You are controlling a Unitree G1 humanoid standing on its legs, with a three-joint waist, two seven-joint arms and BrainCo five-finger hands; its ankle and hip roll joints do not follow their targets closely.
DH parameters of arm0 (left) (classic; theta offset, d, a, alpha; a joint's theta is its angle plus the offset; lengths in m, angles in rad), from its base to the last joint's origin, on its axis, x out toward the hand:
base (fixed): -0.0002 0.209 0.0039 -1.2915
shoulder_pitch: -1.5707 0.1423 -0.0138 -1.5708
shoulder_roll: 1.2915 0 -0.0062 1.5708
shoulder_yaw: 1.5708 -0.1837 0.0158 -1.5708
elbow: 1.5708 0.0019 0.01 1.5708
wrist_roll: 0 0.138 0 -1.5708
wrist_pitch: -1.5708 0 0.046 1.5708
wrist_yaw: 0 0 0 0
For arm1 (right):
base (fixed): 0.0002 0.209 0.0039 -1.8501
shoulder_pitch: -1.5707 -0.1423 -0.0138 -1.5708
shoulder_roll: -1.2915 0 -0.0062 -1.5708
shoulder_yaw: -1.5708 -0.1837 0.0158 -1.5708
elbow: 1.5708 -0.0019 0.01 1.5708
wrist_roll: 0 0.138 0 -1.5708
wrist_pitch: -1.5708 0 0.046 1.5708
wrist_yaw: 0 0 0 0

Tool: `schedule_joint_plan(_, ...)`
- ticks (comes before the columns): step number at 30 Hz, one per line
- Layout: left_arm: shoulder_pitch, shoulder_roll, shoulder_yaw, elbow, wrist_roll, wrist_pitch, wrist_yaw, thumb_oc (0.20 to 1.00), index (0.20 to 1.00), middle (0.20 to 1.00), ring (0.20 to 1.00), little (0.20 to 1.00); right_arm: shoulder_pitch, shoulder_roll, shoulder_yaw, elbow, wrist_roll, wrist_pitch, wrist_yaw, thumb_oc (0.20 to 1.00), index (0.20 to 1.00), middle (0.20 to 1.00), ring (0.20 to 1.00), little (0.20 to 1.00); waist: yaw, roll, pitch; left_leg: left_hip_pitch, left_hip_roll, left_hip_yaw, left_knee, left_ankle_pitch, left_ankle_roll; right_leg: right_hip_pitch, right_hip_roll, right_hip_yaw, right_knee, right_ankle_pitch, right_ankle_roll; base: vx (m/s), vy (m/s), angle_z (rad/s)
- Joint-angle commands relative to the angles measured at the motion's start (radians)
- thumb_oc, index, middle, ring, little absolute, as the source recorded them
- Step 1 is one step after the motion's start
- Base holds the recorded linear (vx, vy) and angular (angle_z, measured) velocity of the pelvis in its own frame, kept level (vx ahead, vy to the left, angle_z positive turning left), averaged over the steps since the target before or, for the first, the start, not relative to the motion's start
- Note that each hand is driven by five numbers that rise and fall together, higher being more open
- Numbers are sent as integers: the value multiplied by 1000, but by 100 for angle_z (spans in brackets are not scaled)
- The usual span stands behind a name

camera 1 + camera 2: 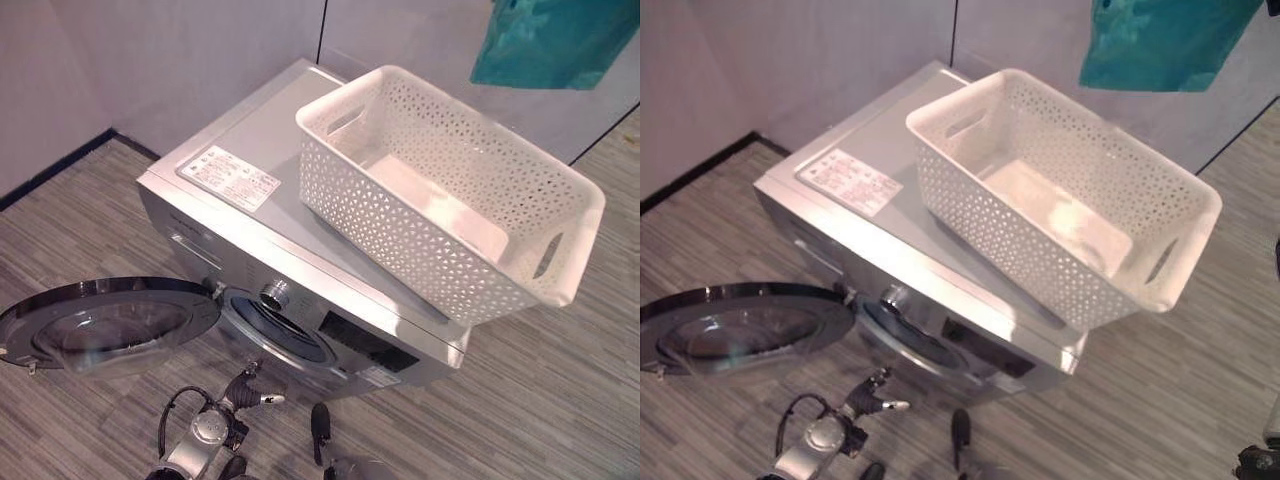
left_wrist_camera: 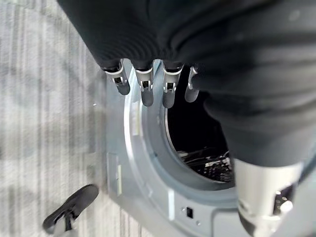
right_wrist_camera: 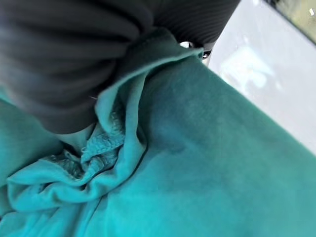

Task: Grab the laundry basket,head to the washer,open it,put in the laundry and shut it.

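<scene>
Teal laundry (image 3: 197, 163) hangs bunched in the closed right robot hand (image 3: 74, 59), above the basket (image 1: 450, 200).

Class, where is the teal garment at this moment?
The teal garment hangs at the upper right of the eye views, above and behind the empty white basket on the washer, gathered against the right hand.

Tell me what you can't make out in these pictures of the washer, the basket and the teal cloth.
- Teal cloth: the eye views' top edge cuts it off, hiding what holds it.
- Washer drum: dark inside in the left wrist view, past the left hand; contents unclear.
- Laundry basket: its near wall hides part of the floor.
</scene>
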Motion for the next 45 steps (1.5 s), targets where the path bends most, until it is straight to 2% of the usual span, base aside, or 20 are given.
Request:
schedule_joint_plan(1, -45, 40, -29, 19, 4, -54, 27, 1000, 1000, 1000, 1000, 1000, -197, -14, -4, 111, -27, -43, -95, 200, 200, 200, 200, 200, 8, -36, -45, 95, -4, -1, -46, 91, 58, -14, -111, 40, 81, -93, 126, 0, 0, 0)
schedule_joint_plan(9, -45, 34, -22, 22, 3, -55, 47, 1000, 1000, 1000, 1000, 1000, -207, -40, -22, 94, -111, -39, -196, 200, 200, 200, 200, 200, -5, -33, -60, 113, -16, 15, -36, 73, 66, -2, -111, 56, 81, -85, 131, 1, 20, -8)
schedule_joint_plan(15, -32, 16, 11, 52, 18, -57, 69, 1000, 1000, 1000, 1000, 1000, -216, -193, 37, -11, -216, -26, -250, 200, 200, 200, 200, 200, -37, -35, -66, 129, -33, 47, 0, 32, 78, 1, -117, 88, 80, -68, 143, -7, 53, -13)
schedule_joint_plan(20, -7, 1, 38, 49, 30, -55, 69, 1000, 1000, 1000, 1000, 1000, -110, -303, -26, -105, -254, -21, -266, 200, 200, 200, 200, 200, -63, -30, -59, 145, -64, 96, 59, -28, 103, -2, -115, 143, 87, -45, 163, -20, 81, -41)
schedule_joint_plan(23, 6, -4, 50, 45, 36, -54, 67, 1000, 1000, 1000, 1000, 1000, -10, -360, -101, -176, -308, -8, -280, 200, 200, 200, 200, 200, -72, -30, -57, 150, -84, 118, 95, -60, 115, -1, -119, 171, 92, -38, 173, -39, 126, -45)
schedule_joint_plan(24, 11, -31, 58, 29, 40, -49, 63, 1000, 1000, 1000, 1000, 1000, 102, -438, -186, -268, -347, 1, -296, 200, 200, 200, 200, 200, -90, -6, -40, 142, -119, 128, 146, -96, 136, 0, -133, 196, 105, -34, 185, -64, 146, -42)
schedule_joint_plan(25, 12, -25, 58, 29, 40, -49, 63, 1000, 1000, 1000, 1000, 1000, 130, -440, -214, -276, -350, 3, -298, 200, 200, 200, 200, 200, -89, -12, -40, 141, -121, 129, 153, -100, 137, 2, -133, 197, 105, -34, 186, -109, 210, -11)
schedule_joint_plan(26, 13, -41, 59, 22, 46, -47, 62, 1000, 1000, 1000, 1000, 1000, 208, -461, -272, -319, -363, 4, -307, 200, 200, 200, 200, 200, -98, 3, -28, 137, -141, 124, 168, -115, 148, -3, -140, 213, 113, -31, 190, -103, 124, -11)
schedule_joint_plan(28, 18, -66, 65, 16, 48, -41, 59, 1000, 1000, 1000, 1000, 1000, 402, -483, -445, -399, -391, 15, -322, 200, 200, 200, 200, 200, -119, 15, 0, 129, -183, 120, 190, -147, 170, -14, -153, 241, 123, -8, 200, -172, 187, -23)
schedule_joint_plan(30, 26, -67, 77, 17, 52, -44, 61, 1000, 1000, 1000, 1000, 1000, 675, -438, -692, -486, -431, 24, -330, 200, 200, 200, 200, 200, -133, 15, 23, 120, -218, 133, 200, -152, 187, -22, -172, 253, 95, 14, 209, -213, 208, -32)
schedule_joint_plan(31, 31, -69, 82, 15, 58, -46, 62, 1000, 1000, 1000, 1000, 1000, 736, -408, -743, -506, -440, 24, -325, 200, 200, 200, 200, 200, -139, 26, 34, 115, -230, 146, 198, -150, 196, -30, -181, 248, 77, 15, 209, -289, 241, -28)
schedule_joint_plan(32, 45, -61, 87, 15, 50, -46, 70, 1000, 1000, 1000, 1000, 1000, 918, -310, -892, -583, -467, 25, -326, 200, 200, 200, 200, 200, -124, 36, 71, 103, -236, 191, 205, -143, 213, -44, -194, 188, 61, 2, 197, -322, 216, -126)
schedule_joint_plan(33, 46, -57, 88, 11, 40, -48, 80, 1000, 1000, 1000, 1000, 1000, 993, -255, -951, -631, -480, 27, -327, 200, 200, 200, 200, 200, -111, 39, 93, 89, -237, 219, 201, -124, 215, -62, -207, 119, 85, -23, 178, -310, 196, -151)
schedule_joint_plan(35, 56, -62, 104, 1, 23, -45, 89, 1000, 1000, 1000, 1000, 1000, 1075, -144, -984, -686, -493, 23, -321, 200, 200, 200, 200, 200, -90, 69, 120, 65, -220, 276, 173, -86, 219, -57, -230, -14, 175, -81, 154, -284, 117, -128)
schedule_joint_plan(36, 62, -65, 106, -3, 16, -43, 89, 1000, 1000, 1000, 1000, 1000, 1117, -93, -1001, -715, -495, 20, -314, 200, 200, 200, 200, 200, -82, 83, 120, 60, -204, 295, 148, -75, 224, -44, -228, -46, 238, -118, 148, -215, 57, -81)
schedule_joint_plan(37, 63, -62, 105, -3, 16, -43, 89, 1000, 1000, 1000, 1000, 1000, 1125, -91, -1009, -720, -497, 22, -313, 200, 200, 200, 200, 200, -81, 78, 119, 60, -207, 295, 145, -69, 222, -48, -231, -44, 242, -117, 147, -226, 38, -106)
schedule_joint_plan(38, 79, -62, 109, -15, 2, -34, 88, 1000, 1000, 1000, 1000, 1000, 1212, 18, -1041, -748, -472, 10, -310, 200, 200, 200, 200, 200, -55, 84, 110, 29, -188, 326, 103, -21, 227, -16, -229, -62, 364, -176, 134, -257, -8, -73)
schedule_joint_plan(40, 99, -53, 129, -38, -7, -29, 85, 1000, 1000, 1000, 1000, 1000, 1283, 122, -1035, -800, -488, 9, -284, 200, 200, 200, 200, 200, -22, 98, 99, -18, -162, 362, 75, 16, 231, 40, -254, -96, 447, -221, 133, -291, -38, -47)
schedule_joint_plan(42, 118, -49, 148, -49, -12, -22, 82, 1000, 1000, 1000, 1000, 1000, 1391, 235, -1033, -863, -487, 5, -243, 200, 200, 200, 200, 200, 14, 78, 66, -71, -149, 396, 49, 43, 218, 132, -283, -123, 415, -252, 130, -188, -136, -73)
schedule_joint_plan(45, 116, -47, 152, -69, 2, -20, 82, 1000, 1000, 1000, 1000, 1000, 1514, 367, -1016, -947, -448, -18, -193, 200, 200, 200, 200, 200, 66, 16, 49, -150, -162, 422, 31, 73, 201, 233, -270, -120, 242, -250, 146, -199, -170, -32)
